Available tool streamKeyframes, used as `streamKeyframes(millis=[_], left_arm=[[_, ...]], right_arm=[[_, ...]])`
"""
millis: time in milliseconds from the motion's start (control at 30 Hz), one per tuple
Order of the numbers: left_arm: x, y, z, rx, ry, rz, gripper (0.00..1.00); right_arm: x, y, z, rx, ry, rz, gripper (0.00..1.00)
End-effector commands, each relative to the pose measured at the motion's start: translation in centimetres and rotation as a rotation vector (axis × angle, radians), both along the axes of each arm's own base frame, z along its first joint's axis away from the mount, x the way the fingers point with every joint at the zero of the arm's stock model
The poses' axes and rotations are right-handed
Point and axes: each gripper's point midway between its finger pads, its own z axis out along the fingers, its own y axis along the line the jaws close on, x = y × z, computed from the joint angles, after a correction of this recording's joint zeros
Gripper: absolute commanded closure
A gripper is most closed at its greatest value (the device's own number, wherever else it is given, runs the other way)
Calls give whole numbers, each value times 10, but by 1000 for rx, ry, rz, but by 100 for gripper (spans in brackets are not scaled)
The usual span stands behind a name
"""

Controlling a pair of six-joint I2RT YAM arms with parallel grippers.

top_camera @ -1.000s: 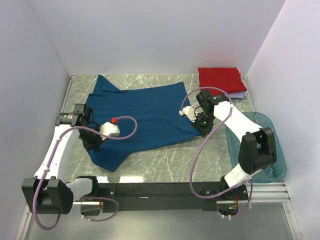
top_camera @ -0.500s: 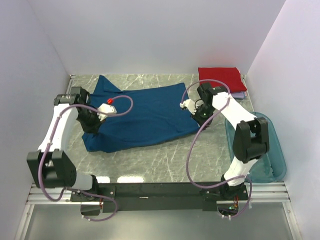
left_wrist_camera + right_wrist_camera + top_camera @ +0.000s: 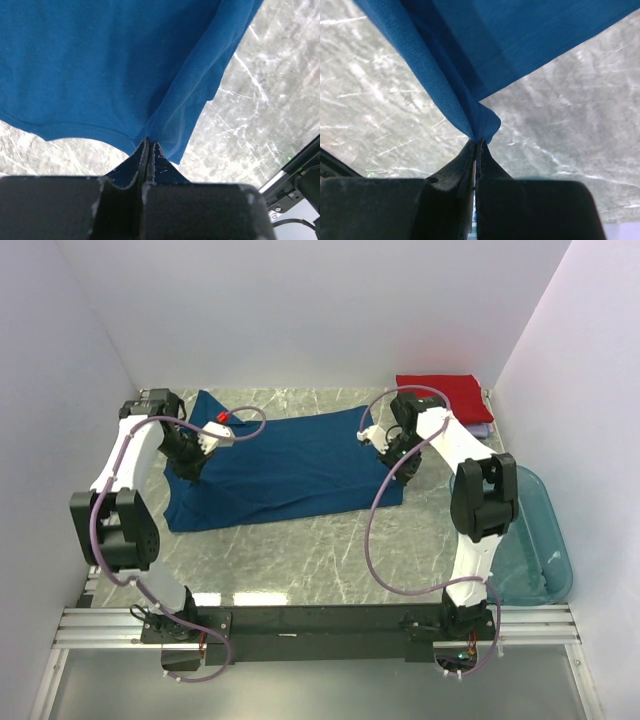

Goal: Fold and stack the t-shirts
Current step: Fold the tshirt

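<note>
**Both arms have drawn the blue tee's near edge rearward**

Since a second ago the left fingers [image 3: 131, 169] and right fingers [image 3: 456, 170] have swung away from the arm bases. The dark blue cloth t-shirt [image 3: 285, 465] now lies as a narrower band across the far half of the grey marbled counter [image 3: 330, 550]. Each pair of fingers is pressed together on a pinch of blue hem, lifted off the stone. A folded red t-shirt [image 3: 440, 395] rests on a pale lavender one [image 3: 480, 430] in the far right corner. The translucent teal plastic tub [image 3: 548, 540] stands nearer along the right wall.

Lavender tee [image 3: 482, 430] mostly under red tee [image 3: 440, 397]
</note>
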Motion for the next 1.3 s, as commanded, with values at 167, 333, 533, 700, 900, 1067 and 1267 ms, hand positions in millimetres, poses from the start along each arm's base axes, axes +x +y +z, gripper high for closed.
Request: streamKeyframes(millis=[167, 333, 533, 700, 900, 1067, 1267], left_arm=[[39, 5, 2, -4, -34, -2, 100], [47, 9, -5, 1, -23, -2, 100], [61, 11, -7, 5, -31, 0, 100], [66, 15, -11, 15, -26, 3, 100], [64, 20, -17, 22, -6, 14, 100], [61, 22, -23, 22, 8, 23, 100], [61, 27, -27, 26, 6, 36, 100]], right_arm=[[22, -7, 3, -21, -9, -15, 100], [31, -6, 0, -25, -3, -19, 100], [39, -5, -6, -32, 7, -17, 100], [46, -3, -9, -29, 7, -22, 100], [54, -1, -9, -28, -3, -25, 100], [65, 1, -6, -30, -16, -21, 100], [73, 2, -9, -46, -19, -6, 100]])
